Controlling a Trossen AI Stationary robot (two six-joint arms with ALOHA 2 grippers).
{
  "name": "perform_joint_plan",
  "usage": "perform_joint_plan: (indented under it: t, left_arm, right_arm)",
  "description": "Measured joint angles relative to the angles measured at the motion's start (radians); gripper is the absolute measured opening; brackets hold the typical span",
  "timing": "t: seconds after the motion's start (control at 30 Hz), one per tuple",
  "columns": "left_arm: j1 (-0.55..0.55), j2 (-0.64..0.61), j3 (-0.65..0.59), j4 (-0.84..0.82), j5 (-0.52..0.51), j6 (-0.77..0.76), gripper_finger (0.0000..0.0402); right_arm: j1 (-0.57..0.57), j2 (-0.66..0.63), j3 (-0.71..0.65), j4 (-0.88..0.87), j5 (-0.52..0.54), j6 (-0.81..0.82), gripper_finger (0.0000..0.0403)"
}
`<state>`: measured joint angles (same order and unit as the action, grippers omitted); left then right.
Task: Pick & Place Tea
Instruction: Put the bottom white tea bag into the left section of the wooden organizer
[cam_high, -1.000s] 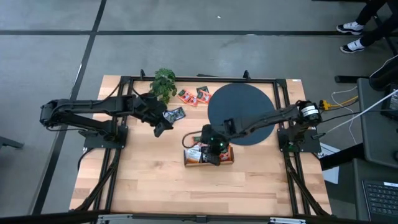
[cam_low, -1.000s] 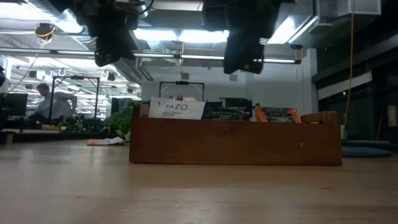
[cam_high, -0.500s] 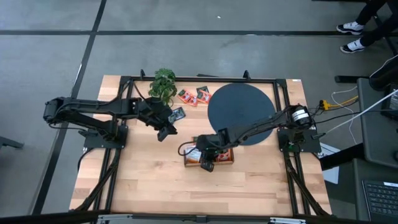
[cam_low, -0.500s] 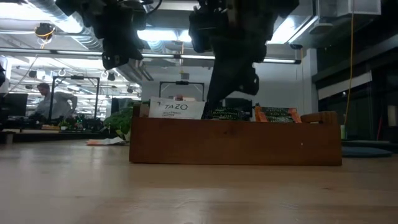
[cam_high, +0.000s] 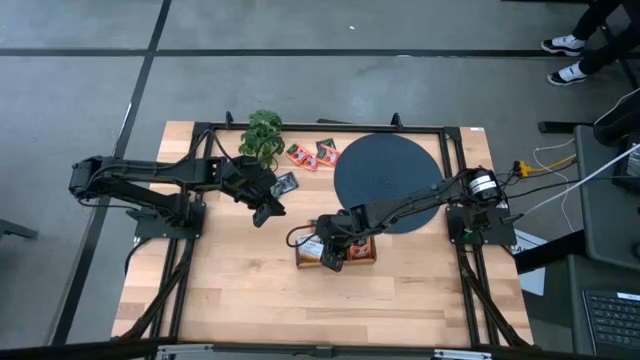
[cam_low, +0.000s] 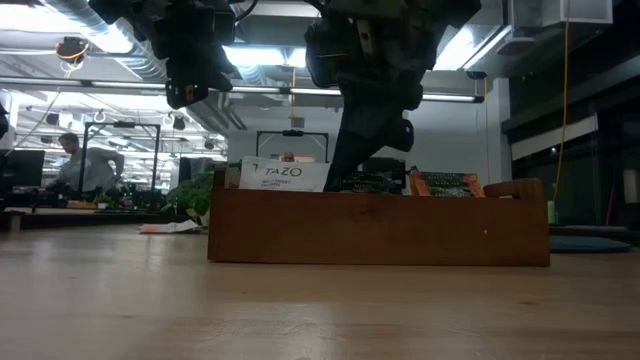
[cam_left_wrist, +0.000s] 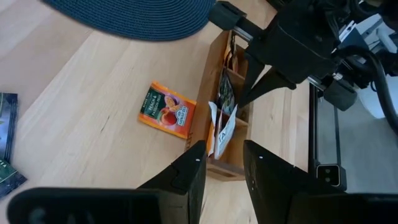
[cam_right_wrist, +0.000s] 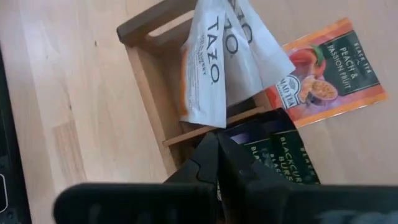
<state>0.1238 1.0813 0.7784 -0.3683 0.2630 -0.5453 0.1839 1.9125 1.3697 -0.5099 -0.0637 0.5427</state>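
**Tea sorting partly done, several packets still outside**

The right gripper (cam_high: 333, 256) is down in the wooden box (cam_low: 380, 228), fingers closed among dark packets (cam_right_wrist: 283, 155); whether it grips one, I cannot tell; the left gripper (cam_high: 266, 210), half open and empty, hangs high above the table; orange packets (cam_high: 308, 155) remain near the table's far edge.

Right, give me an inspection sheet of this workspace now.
Surface: wooden table, bare near the front.
Job's things: wooden box with tea packets standing inside; orange packet flat beside it; more packets near the black disc.
Clutter: green plant.
Grippers: right gripper shut, down in the box among dark packets; left gripper open, above the table.
Cables: loose leads off the right edge.
Surroundings: person's shoes; person in background.
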Motion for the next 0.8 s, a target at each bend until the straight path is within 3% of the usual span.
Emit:
perform_joint_plan:
  t: [0.43,0.67,0.8]
  left_arm:
    - [0.000,0.000,0.000,0.000,0.000,0.000,0.0102]
    - [0.000,0.000,0.000,0.000,0.000,0.000,0.0102]
    - [0.000,0.000,0.000,0.001,-0.001,0.006,0.0102]
  right_arm:
    - [-0.035,0.000,0.001,0.120,0.002,0.006,0.0009]
    - [-0.037,-0.006,0.001,0.069,-0.049,0.012,0.0009]
    - [-0.036,-0.028,0.001,0.028,-0.007,0.029,0.0009]
